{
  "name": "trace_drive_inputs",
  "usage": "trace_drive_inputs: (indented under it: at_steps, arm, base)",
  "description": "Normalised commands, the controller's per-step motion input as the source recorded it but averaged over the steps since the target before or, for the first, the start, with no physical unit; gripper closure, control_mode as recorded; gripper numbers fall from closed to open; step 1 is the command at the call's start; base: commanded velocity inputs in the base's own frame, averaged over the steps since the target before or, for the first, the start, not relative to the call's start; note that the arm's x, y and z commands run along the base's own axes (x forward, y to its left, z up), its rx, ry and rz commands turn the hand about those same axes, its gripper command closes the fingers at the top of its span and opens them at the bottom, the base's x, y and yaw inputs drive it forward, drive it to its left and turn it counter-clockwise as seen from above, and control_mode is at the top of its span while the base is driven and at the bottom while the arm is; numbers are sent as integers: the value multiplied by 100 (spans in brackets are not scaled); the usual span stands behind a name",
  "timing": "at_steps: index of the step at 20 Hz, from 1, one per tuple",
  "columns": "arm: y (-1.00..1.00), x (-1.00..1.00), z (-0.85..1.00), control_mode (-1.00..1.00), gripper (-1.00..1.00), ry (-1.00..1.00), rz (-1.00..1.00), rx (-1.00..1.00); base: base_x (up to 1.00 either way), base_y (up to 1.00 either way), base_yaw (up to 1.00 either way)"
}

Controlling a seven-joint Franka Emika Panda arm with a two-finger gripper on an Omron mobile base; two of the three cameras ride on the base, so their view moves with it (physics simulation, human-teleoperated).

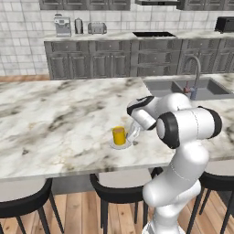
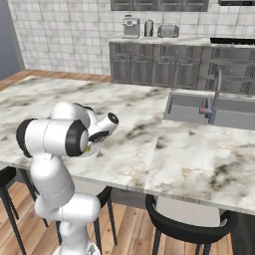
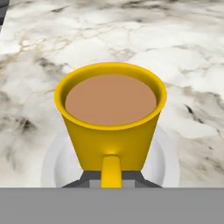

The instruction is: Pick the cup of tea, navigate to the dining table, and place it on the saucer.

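up close, claw (image 3: pixel 111 177) pinching cup of tea (image 3: pixel 111 118) handle, saucer (image 3: pixel 57 162) beneath

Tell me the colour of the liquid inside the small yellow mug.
Light brown liquid fills the small yellow mug, clearest in the hand view.

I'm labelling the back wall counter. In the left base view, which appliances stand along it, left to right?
Coffee machine → kettle → toaster → cooktop → dark microwave at the right edge.
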Motion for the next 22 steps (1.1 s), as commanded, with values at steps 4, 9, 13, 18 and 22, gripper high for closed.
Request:
trace_drive_inputs:
  at_steps: [4,9,13,18,22]
  arm:
    - [0,0,-42,-100,100,2,0,0]
    - [0,0,-21,-100,100,1,0,0]
    - [0,0,0,-100,100,0,0,0]
    - [0,0,0,-100,-100,0,0,0]
    - [0,0,0,-100,-100,0,0,0]
  base:
    - [0,0,0]
    - [0,0,0]
    - [0,0,0]
    - [0,0,0]
    - [0,0,0]
